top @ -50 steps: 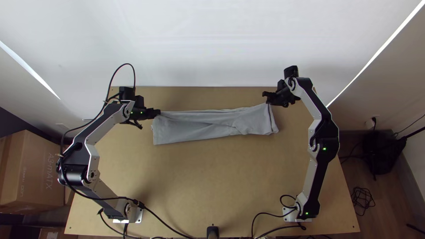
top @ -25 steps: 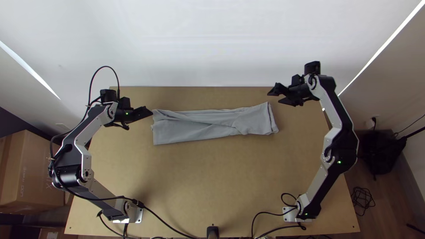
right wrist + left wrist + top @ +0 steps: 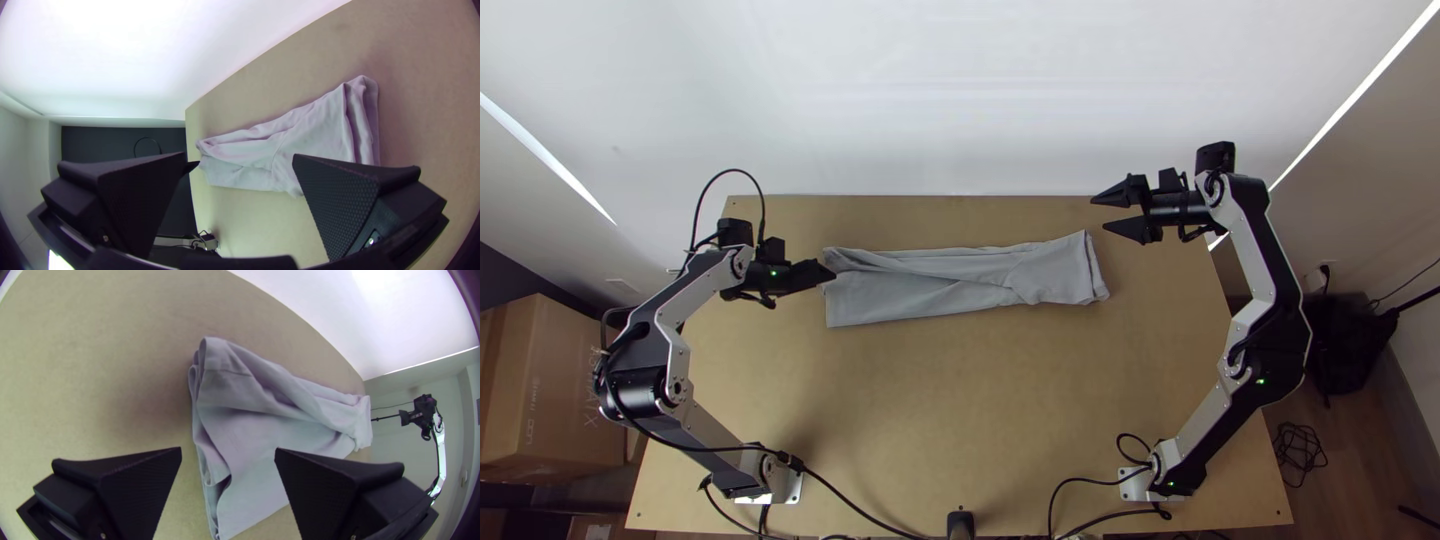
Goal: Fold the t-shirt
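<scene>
Shirt (image 3: 910,290) lies on the light wood surface (image 3: 960,410), on the far half, between the two hands. It is gray and folded up into a long, thin strip that goes from side to side. A slanted fold and some wrinkles run along the top, and layers show at both ends. The left hand (image 3: 826,273) is right by the shirt's left end, near the far corner. I cannot tell if it touches. In its wrist view, the left hand (image 3: 228,449) is wide, with its two black fingers well apart. The right hand (image 3: 1098,213) is wide too. It is past the shirt's far right corner, apart from it. A white wall (image 3: 960,100) stands behind the surface.
</scene>
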